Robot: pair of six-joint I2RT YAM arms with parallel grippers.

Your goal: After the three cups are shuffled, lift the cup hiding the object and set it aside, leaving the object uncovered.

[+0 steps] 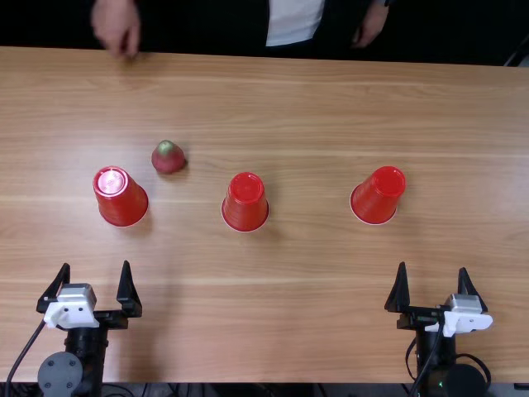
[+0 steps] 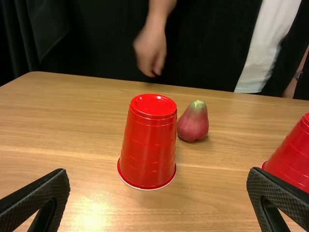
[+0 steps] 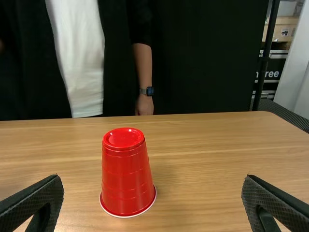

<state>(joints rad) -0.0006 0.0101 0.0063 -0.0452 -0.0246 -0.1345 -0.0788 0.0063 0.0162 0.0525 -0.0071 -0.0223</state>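
Three red cups stand upside down in a row across the table: the left cup (image 1: 121, 197) (image 2: 147, 141), the middle cup (image 1: 245, 202) (image 2: 292, 153) and the right cup (image 1: 378, 195) (image 3: 126, 172). A small red-and-green pear-shaped fruit (image 1: 168, 156) (image 2: 193, 121) sits uncovered just behind and to the right of the left cup. A person's hand (image 1: 116, 26) (image 2: 151, 48) hovers over the far left edge, clear of the cups. My left gripper (image 1: 92, 287) is open near the front edge, in front of the left cup. My right gripper (image 1: 431, 291) is open in front of the right cup.
A person in dark clothing with a white shirt (image 1: 293, 21) stands across the table, the other hand (image 1: 369, 29) (image 3: 144, 105) resting at the far edge. Bare wood (image 1: 314, 273) lies between the cups and my grippers.
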